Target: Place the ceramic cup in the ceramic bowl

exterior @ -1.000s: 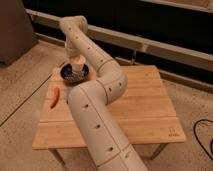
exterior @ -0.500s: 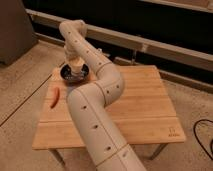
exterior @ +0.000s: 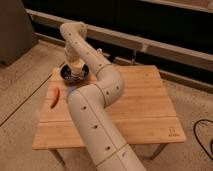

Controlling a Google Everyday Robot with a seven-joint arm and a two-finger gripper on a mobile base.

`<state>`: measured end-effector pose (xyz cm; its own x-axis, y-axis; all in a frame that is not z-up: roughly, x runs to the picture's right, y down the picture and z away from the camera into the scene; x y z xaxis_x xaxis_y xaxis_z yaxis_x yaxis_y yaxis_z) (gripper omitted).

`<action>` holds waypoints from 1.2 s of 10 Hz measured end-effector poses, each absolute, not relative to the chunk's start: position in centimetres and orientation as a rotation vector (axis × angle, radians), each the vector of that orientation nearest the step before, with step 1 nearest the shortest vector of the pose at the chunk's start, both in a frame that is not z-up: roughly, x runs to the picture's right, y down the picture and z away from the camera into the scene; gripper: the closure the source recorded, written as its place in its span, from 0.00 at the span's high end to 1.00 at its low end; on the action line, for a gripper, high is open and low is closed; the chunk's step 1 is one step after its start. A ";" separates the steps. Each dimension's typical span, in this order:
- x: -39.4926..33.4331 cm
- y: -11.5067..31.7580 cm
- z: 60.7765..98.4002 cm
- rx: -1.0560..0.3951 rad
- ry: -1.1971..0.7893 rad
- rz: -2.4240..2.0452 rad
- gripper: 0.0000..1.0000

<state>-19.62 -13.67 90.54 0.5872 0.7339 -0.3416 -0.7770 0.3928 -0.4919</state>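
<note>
The white arm (exterior: 95, 107) is rising from the lower centre of the frame, bending over the wooden counter (exterior: 140, 107) and reaching back to the upper left, where it is covering much of the counter's left half. The gripper (exterior: 75, 64) is hanging directly over the ceramic bowl (exterior: 75, 73), which is sitting near the counter's upper-left corner with only its dark rim showing clearly. A pale shape at the gripper's tip may be the ceramic cup (exterior: 75, 65), but cup and fingers are merging, so the state of the fingers cannot be told. A red-orange object (exterior: 54, 96) is lying by the left edge. A small dark mark (exterior: 172, 133) near the lower-right corner is unreadable. The counter's right half is offering open room. A black cable (exterior: 202, 135) is being cut off at the right border.
</note>
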 end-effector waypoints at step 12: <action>-19.9 -14.2 89.7 -0.668 0.070 0.972 0.68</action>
